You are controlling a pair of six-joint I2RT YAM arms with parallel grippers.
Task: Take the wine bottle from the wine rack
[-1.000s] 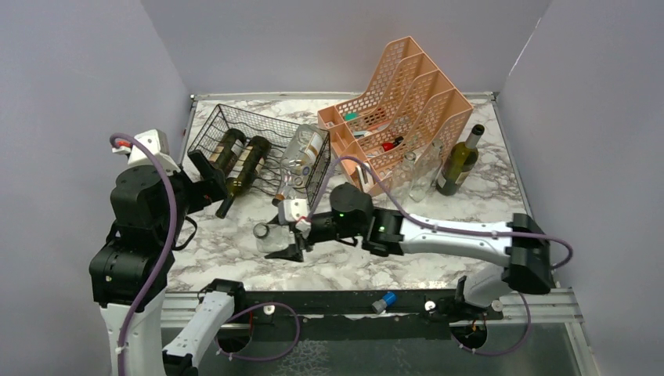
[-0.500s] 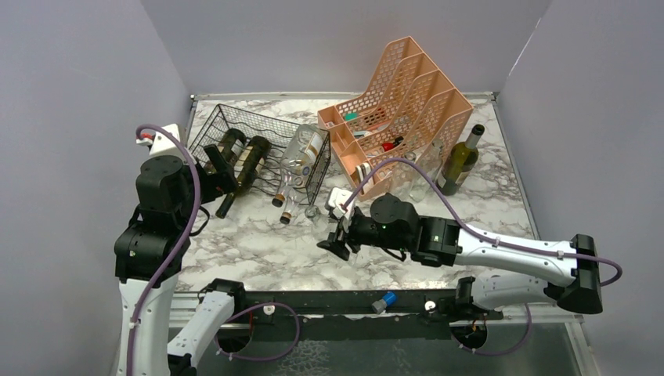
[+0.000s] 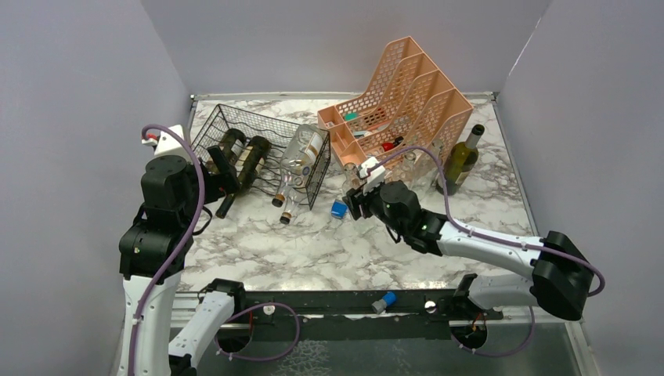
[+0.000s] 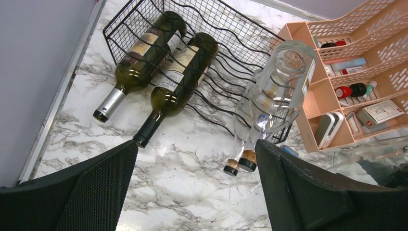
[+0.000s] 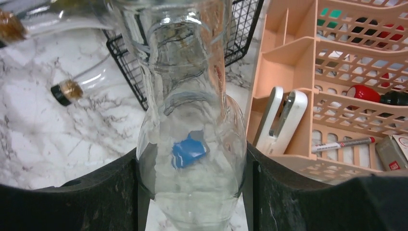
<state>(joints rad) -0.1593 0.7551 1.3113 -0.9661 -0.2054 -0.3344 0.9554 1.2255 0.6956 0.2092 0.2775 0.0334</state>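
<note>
The black wire wine rack (image 3: 258,135) (image 4: 231,29) stands at the back left. Two dark green bottles (image 4: 159,62) and clear ones (image 4: 276,96) lie in it, necks toward me. A clear glass wine bottle (image 5: 192,110) is off the rack. My right gripper (image 5: 192,192) (image 3: 354,196) is shut on its body, between the rack and the peach organizer. In the top view the glass is hard to make out. By the rack's front left corner my left gripper (image 4: 195,187) (image 3: 215,174) stands open with nothing in it.
A peach perforated file organizer (image 3: 399,102) with pens and small items stands at the back right, a green bottle (image 3: 458,163) upright beside it. A small blue object (image 3: 338,209) lies on the marble in front of the rack. A blue cap (image 3: 385,301) sits on the front rail.
My right arm has carried the clear bottle from in front of the rack to the right and back, up to the organizer. My left arm has shifted a little toward the rack.
</note>
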